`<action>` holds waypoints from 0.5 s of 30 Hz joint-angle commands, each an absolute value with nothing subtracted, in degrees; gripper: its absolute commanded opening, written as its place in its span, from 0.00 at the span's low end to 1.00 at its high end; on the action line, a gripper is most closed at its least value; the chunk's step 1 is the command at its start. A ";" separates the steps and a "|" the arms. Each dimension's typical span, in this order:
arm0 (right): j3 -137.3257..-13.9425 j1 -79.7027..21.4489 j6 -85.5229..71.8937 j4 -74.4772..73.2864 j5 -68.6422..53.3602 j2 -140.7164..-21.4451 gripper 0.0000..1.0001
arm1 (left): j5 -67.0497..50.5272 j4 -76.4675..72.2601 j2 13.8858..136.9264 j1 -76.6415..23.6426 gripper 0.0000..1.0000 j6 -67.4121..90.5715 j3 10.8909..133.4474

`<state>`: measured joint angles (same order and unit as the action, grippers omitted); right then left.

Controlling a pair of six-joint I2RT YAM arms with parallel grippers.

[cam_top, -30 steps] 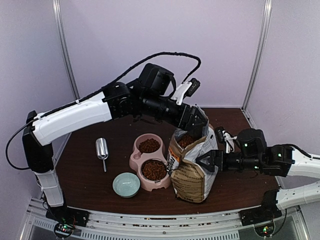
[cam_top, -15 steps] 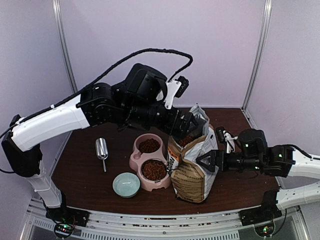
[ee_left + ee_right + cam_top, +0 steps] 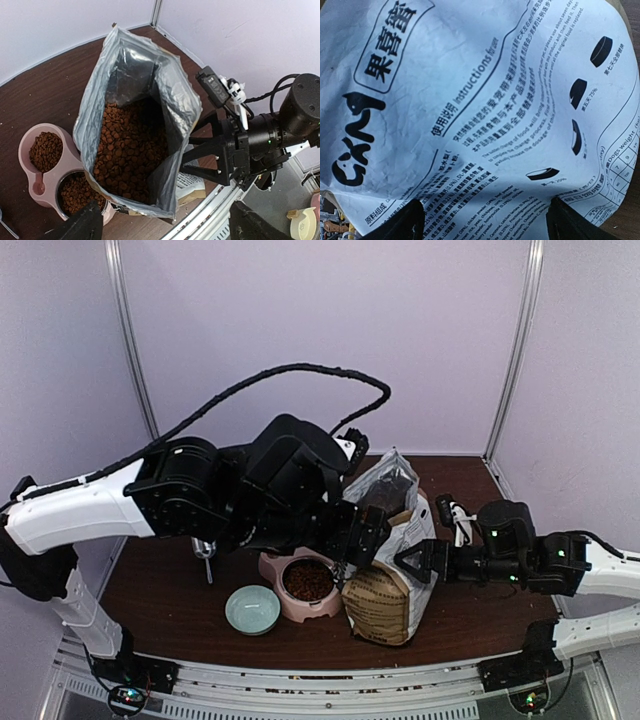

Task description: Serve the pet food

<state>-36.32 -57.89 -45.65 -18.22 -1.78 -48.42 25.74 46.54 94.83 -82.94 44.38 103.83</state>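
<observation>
The pet food (image 3: 130, 150) fills the lower part of the open brown-and-white bag (image 3: 385, 595), whose silver-lined mouth stands open. More kibble lies in both cups of the pink double bowl (image 3: 37, 187); only the near cup (image 3: 307, 580) shows in the top view. My left gripper (image 3: 362, 532) hangs open and empty above the bag's mouth, its fingertips (image 3: 75, 225) at the bottom corners of the left wrist view. My right gripper (image 3: 408, 565) is open with its fingers spread against the bag's printed side (image 3: 485, 100).
A small teal bowl (image 3: 252, 608) sits in front of the pink bowl near the table's front edge. A metal scoop (image 3: 206, 558) lies to the left, mostly hidden by my left arm. The table's rail (image 3: 210, 215) runs close below the bag.
My left arm has pulled back from the bag's mouth and swung down and left, now covering the far cup and the scoop. The bag's top still stands open. The right arm has not moved.
</observation>
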 commanded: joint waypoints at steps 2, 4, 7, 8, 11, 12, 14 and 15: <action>-36.01 -58.21 -46.65 -17.84 1.05 -47.68 0.86 | 26.38 44.23 95.72 -82.64 0.79 48.08 103.04; -36.19 -58.20 -46.29 -17.83 1.52 -47.68 0.86 | 26.52 44.24 96.57 -82.54 0.72 48.01 103.45; -36.73 -58.25 -45.96 -18.16 2.18 -47.67 0.86 | 24.86 44.28 98.32 -81.63 0.63 48.20 104.24; -36.88 -58.24 -45.85 -18.28 2.51 -47.64 0.86 | 23.75 44.63 98.96 -81.20 0.62 48.55 104.62; -37.20 -58.23 -45.62 -18.80 3.35 -47.21 0.86 | 22.25 46.58 100.87 -80.27 0.61 49.61 106.26; -37.26 -58.20 -45.54 -18.86 3.59 -47.11 0.86 | 22.17 46.97 101.31 -80.20 0.61 49.63 106.72; -37.27 -58.21 -45.35 -19.06 4.13 -46.95 0.86 | 22.08 47.53 102.11 -79.95 0.62 49.74 107.27; -37.40 -58.23 -45.25 -19.19 4.25 -46.94 0.86 | 22.09 47.47 102.42 -79.83 0.61 49.86 107.36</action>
<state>-36.32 -57.89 -45.82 -18.65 1.52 -47.88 23.29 47.51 100.97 -80.58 48.60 104.92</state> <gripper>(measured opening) 0.859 0.614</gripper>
